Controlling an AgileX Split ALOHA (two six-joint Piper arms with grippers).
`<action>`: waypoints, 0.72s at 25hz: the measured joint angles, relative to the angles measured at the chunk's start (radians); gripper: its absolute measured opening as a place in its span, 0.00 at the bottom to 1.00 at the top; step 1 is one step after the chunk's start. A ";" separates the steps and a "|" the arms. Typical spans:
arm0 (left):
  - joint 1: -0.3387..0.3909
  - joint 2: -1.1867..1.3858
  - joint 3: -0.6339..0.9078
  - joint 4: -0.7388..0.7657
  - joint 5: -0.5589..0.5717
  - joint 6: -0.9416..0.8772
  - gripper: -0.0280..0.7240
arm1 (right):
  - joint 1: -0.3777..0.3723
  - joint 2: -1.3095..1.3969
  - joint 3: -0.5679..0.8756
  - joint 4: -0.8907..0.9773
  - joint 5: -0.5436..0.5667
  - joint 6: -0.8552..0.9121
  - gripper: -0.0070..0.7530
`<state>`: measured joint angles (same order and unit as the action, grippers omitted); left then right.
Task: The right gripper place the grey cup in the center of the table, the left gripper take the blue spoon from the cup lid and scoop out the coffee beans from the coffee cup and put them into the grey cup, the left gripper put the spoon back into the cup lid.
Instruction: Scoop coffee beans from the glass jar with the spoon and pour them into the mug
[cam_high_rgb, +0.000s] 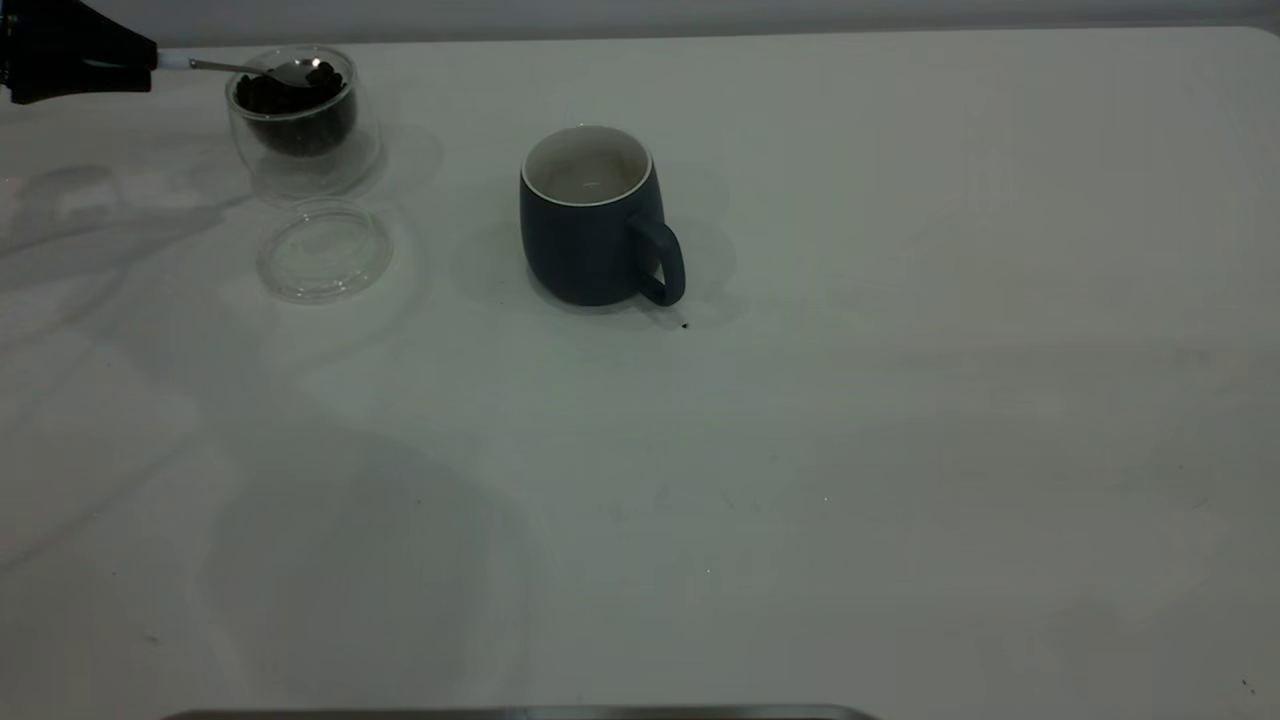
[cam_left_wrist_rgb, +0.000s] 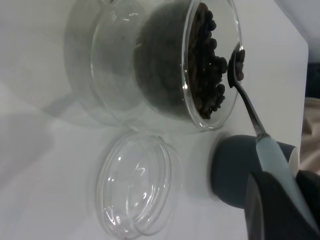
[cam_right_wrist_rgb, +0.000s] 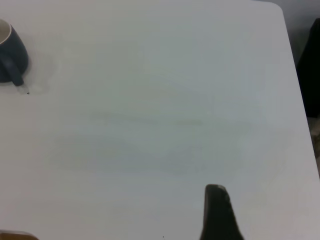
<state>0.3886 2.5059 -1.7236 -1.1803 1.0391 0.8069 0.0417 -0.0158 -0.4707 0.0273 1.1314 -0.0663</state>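
Off-white and broad, the table (cam_high_rgb: 900, 450) carries one of each thing: one grey cup (cam_high_rgb: 590, 225), one coffee cup (cam_high_rgb: 300, 120), one cup lid (cam_high_rgb: 325, 250) and one blue spoon (cam_high_rgb: 240, 69). One dark speck lies just beside the grey cup's handle.

Well away from the left gripper (cam_high_rgb: 150, 62), out past the coffee cup, the grey cup stands upright near mid-table, its white inside bare and its handle turned toward the exterior camera and slightly to that view's right. Just beyond the claw's tips sits the clear coffee cup, upright, holding one heap of coffee beans (cam_high_rgb: 295, 100). The lid lies flat near that cup, on the camera side.

The left gripper is clamped on the spoon's pale handle; the spoon's long axis runs straight out from the claw, roughly level, its bowl above the beans with a few in it.

Only one dark fingertip of the right gripper (cam_right_wrist_rgb: 216, 212) shows, over bare table well apart from the grey cup; its opening cannot be told.
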 joint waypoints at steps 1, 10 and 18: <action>0.000 0.000 0.000 0.000 0.001 0.001 0.21 | 0.000 0.000 0.000 0.000 0.000 0.000 0.61; 0.043 0.000 0.000 0.000 0.049 0.000 0.21 | 0.000 0.000 0.000 0.000 0.000 0.000 0.61; 0.078 0.000 0.000 0.000 0.073 0.024 0.21 | 0.000 0.000 0.000 0.000 0.000 0.000 0.61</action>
<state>0.4670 2.5059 -1.7236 -1.1807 1.1122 0.8305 0.0417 -0.0158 -0.4707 0.0273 1.1314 -0.0663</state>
